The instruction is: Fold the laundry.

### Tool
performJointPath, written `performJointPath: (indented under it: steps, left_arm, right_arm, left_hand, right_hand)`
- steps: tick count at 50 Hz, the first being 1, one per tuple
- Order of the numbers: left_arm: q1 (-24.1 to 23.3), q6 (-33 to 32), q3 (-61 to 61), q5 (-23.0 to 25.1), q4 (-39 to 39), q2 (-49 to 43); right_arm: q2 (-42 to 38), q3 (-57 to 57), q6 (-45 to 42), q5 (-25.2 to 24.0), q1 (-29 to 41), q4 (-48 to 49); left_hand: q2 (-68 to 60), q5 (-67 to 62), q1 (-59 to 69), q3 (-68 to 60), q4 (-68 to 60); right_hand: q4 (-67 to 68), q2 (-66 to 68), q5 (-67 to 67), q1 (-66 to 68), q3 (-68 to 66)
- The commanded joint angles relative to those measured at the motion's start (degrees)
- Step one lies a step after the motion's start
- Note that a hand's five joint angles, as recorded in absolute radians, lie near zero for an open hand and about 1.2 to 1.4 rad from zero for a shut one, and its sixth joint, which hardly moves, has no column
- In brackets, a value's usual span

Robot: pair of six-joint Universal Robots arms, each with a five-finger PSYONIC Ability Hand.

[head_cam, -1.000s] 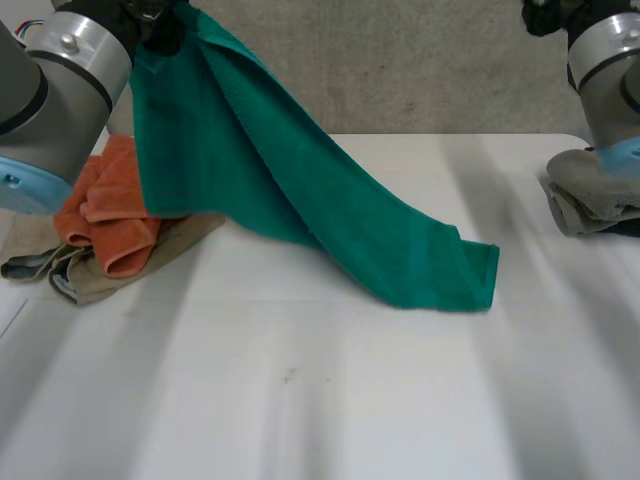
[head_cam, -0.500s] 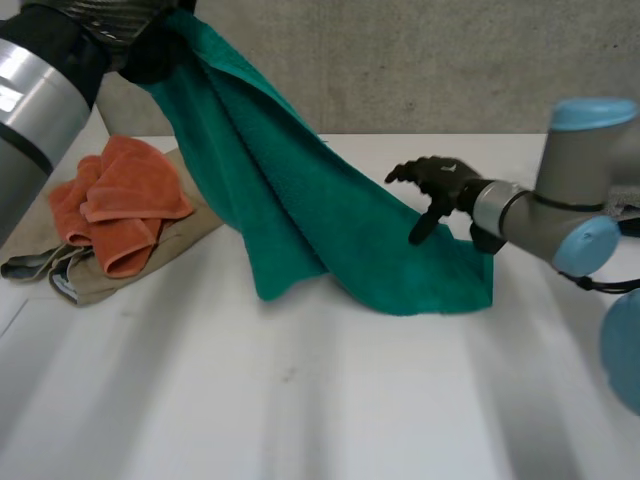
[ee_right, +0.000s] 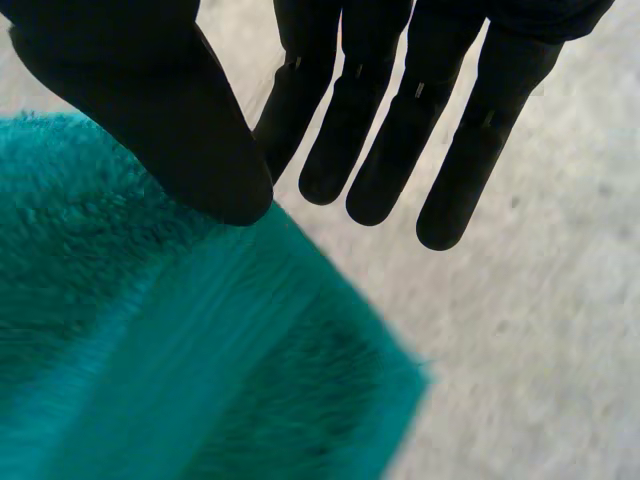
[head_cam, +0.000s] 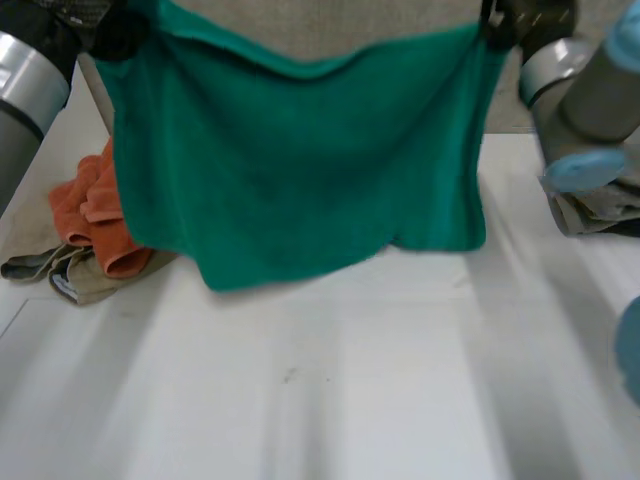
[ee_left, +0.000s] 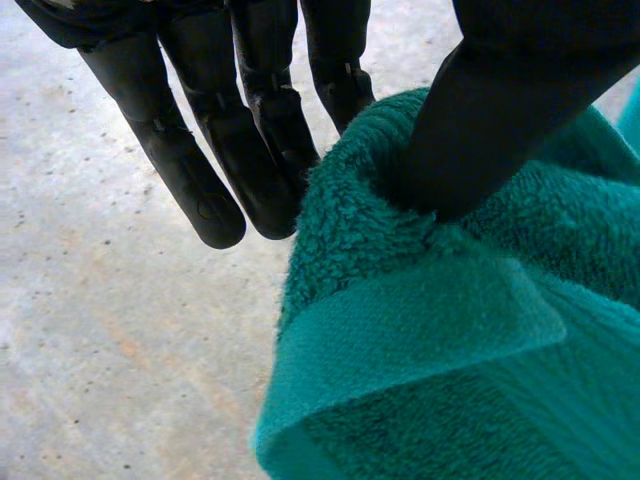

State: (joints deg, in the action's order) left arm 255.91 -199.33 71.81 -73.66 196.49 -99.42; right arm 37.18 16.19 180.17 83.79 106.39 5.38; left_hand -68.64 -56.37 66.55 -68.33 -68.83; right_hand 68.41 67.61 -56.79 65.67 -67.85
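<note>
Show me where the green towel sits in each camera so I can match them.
Head view: green towel hangs spread between left robot hand and right robot hand, over the table.
Left wrist view: one towel corner pinched under the thumb.
Right wrist view: one towel corner under the thumb.
Shared landmark: the towel's top corners, one at each hand.

green towel [head_cam: 300, 180]: fuzzy terry cloth; flat woven band | left robot hand [ee_left: 190, 180]: matt black plastic | table [head_cam: 350, 400]: smooth, matt
</note>
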Motion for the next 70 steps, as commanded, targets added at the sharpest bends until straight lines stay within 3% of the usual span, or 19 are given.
performJointPath:
  steps: [1, 9, 21, 27, 34, 40, 48, 54, 60, 70]
  left_arm:
    - [-0.8, 1.7, -6.8, -3.4, -3.6, -3.8]
    - [-0.1, 3.9, -0.7, -3.8, -4.1, -6.0]
    - [2.6, 0.1, 12.7, -3.6, -4.7, -14.8]
    - [3.0, -4.1, 11.6, -3.9, -8.3, -17.6]
    - [2.8, -4.1, 8.0, -4.0, -11.7, -18.3]
    - [2.4, -3.3, 4.3, -4.9, -12.9, -19.7]
    - [2.2, -2.6, -0.8, -8.2, -15.5, -22.1]
    - [2.1, -2.5, -4.9, -9.7, -19.7, -24.2]
    - [1.9, -2.6, -8.7, -10.5, -22.9, -26.5]
    - [2.0, -1.8, -11.6, -11.9, -26.0, -28.2]
  right_arm:
    - [9.2, 18.3, 0.7, -3.8, -1.1, 0.9]
    - [21.9, 44.1, -10.9, -7.7, -4.0, 5.5]
    - [20.0, 65.6, -29.7, -12.5, -4.6, -0.8]
    - [16.1, 65.1, -31.4, -12.7, -4.8, 1.4]
    - [15.4, 63.7, -28.2, -12.3, -4.9, 1.8]
    - [15.1, 62.9, -25.7, -9.9, -5.0, 1.5]
    - [13.5, 61.2, -29.6, -8.6, -6.1, -0.1]
    - [13.9, 60.8, -33.8, -11.3, -7.5, -5.5]
    - [13.5, 61.0, -35.1, -13.0, -8.2, -7.1]
    - [9.7, 57.5, -33.5, -12.9, -8.1, -3.5]
  left_hand:
    - [-11.4, -13.6, 13.4, -11.7, -11.2]
    - [-11.4, -13.6, 13.4, -11.7, -11.2]
    - [-11.4, -13.6, 13.4, -11.7, -11.2]
    - [-11.4, -13.6, 13.4, -11.7, -11.2]
    - [-11.4, -13.6, 13.4, -11.7, -11.2]
    - [-11.4, -13.6, 13.4, -11.7, -11.2]
    - [-11.4, -13.6, 13.4, -11.7, -11.2]
    - [-11.4, -13.6, 13.4, -11.7, -11.2]
    - [-11.4, -13.6, 13.4, -11.7, -11.2]
    - [-11.4, -13.6, 13.4, -11.7, -11.2]
  right_hand:
    - [11.6, 12.4, -13.2, 14.3, -12.2]
    - [11.6, 12.4, -13.2, 14.3, -12.2]
    - [11.6, 12.4, -13.2, 14.3, -12.2]
    - [11.6, 12.4, -13.2, 14.3, -12.2]
    - [11.6, 12.4, -13.2, 14.3, -12.2]
    - [-21.9, -21.1, 20.3, -19.1, 21.3]
    - [-33.3, -32.5, 31.7, -30.6, 32.8]
    - [-41.7, -40.9, 40.1, -39.0, 41.2]
    - [-40.4, -39.6, 38.8, -37.7, 39.9]
    - [-26.3, -25.5, 24.7, -23.5, 25.7]
